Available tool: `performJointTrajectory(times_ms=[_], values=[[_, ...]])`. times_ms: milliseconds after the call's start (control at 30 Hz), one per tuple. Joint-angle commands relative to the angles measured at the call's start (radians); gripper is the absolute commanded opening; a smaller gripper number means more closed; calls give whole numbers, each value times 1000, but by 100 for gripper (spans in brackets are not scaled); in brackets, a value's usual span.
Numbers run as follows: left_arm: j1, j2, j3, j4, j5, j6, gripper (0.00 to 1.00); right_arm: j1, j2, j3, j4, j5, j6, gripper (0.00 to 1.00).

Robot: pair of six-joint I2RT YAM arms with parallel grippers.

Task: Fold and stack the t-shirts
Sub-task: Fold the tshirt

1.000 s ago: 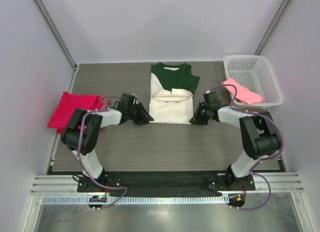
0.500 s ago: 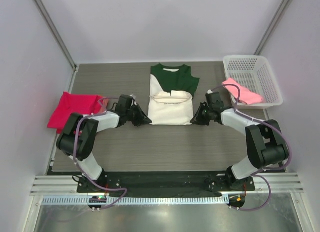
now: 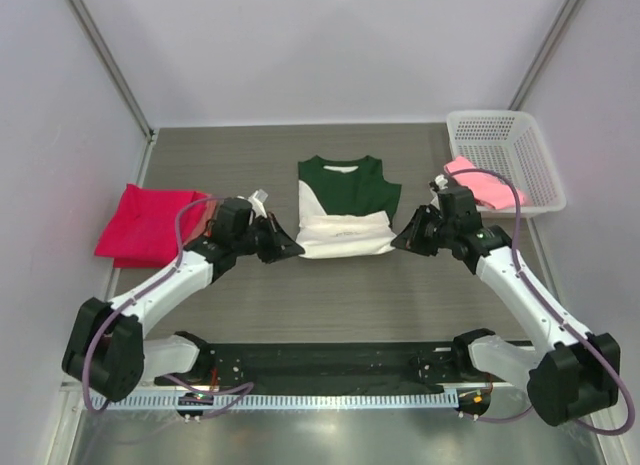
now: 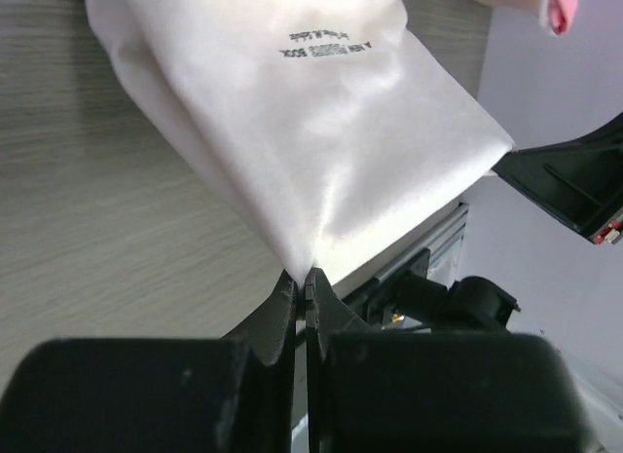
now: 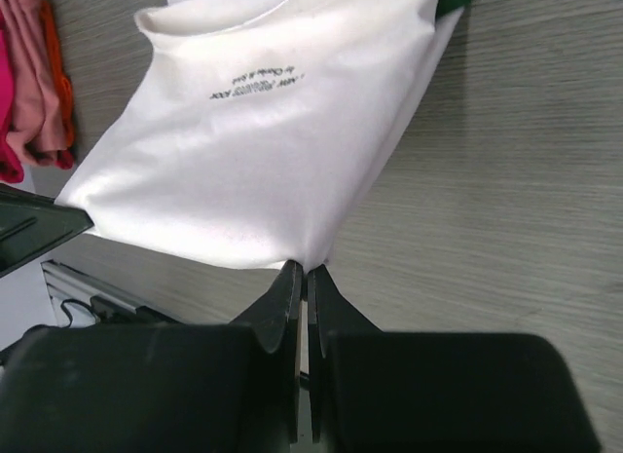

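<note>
In the left gripper (image 4: pixel 304 276), t-shirt (image 4: pixel 321 132) corner

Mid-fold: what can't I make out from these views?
Print wording on the cream-white shirt: wrist views, too small, upside down.
Layers pinched by the left gripper and right gripper: hidden between shut jaws.
Pink shirt at the basket: top view, right arm's cable crosses it.
</note>
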Motion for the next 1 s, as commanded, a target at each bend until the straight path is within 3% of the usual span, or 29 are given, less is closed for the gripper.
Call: performJointTrajectory(times_ms=[0, 233, 400, 633, 967], values=[[-41, -119, 5, -119, 9, 9, 0, 2, -80, 59, -109, -27, -20, 1], [-72, -304, 45, -239, -17, -32, 0, 2, -186, 113, -213, -18, -18, 1], [-72, -302, 93, -309, -58, -11, 0, 2, -163, 171, -228, 29, -23, 1], [-57, -217, 153, -319, -144, 29, 0, 2, -1, 236, -169, 97, -33, 1], [46, 63, 389, -320, -144, 106, 0, -11, 307, 433, -54, 164, -26, 1]])
